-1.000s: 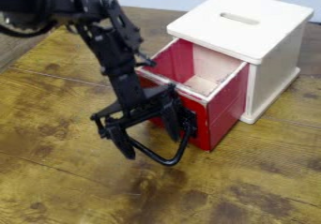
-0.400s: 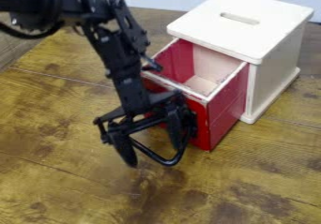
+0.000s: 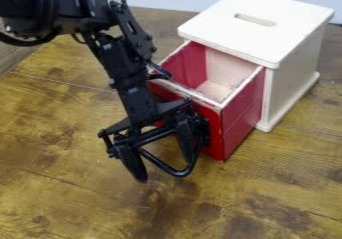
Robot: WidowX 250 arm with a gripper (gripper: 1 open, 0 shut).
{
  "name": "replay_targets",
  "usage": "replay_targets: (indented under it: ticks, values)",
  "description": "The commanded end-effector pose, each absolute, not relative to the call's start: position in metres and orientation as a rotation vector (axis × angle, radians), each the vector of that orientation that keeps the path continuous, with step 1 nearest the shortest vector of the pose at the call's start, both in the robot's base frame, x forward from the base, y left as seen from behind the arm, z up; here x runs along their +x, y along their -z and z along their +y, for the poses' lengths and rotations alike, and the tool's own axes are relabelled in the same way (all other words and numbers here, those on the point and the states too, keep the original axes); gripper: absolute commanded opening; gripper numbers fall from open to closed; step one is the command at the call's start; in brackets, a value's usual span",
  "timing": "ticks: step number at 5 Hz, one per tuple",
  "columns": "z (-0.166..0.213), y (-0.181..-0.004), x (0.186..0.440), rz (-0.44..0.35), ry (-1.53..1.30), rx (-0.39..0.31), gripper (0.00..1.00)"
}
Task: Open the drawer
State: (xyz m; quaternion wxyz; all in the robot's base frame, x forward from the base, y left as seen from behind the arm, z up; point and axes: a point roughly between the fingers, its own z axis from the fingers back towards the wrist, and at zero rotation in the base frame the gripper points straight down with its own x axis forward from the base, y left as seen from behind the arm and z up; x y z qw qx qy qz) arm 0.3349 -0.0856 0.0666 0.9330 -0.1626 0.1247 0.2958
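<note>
Compared with a second earlier, the black robot arm [image 3: 130,68] has barely moved sideways and its claw [image 3: 150,146] sits a touch lower; the drawer looks unmoved. The claw's fingers are spread wide at the black loop handle [image 3: 179,161]; whether they touch it is unclear. Right of them, the glossy red drawer [image 3: 238,118] stands pulled out from the cream-white cabinet [image 3: 261,23] on the wooden desk [image 3: 67,173]. A finger caught in the loop could drag or twist the drawer as the arm leaves.
</note>
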Motion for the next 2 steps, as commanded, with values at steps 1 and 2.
replay_targets:
  ticks: [1, 2]
  values:
    - [-0.085, -0.0917, 0.3446, 0.182, -0.586, -0.379, 1.0]
    - [-0.0904, -0.0963, 0.3367, 0.182, -0.604, -0.378, 0.0]
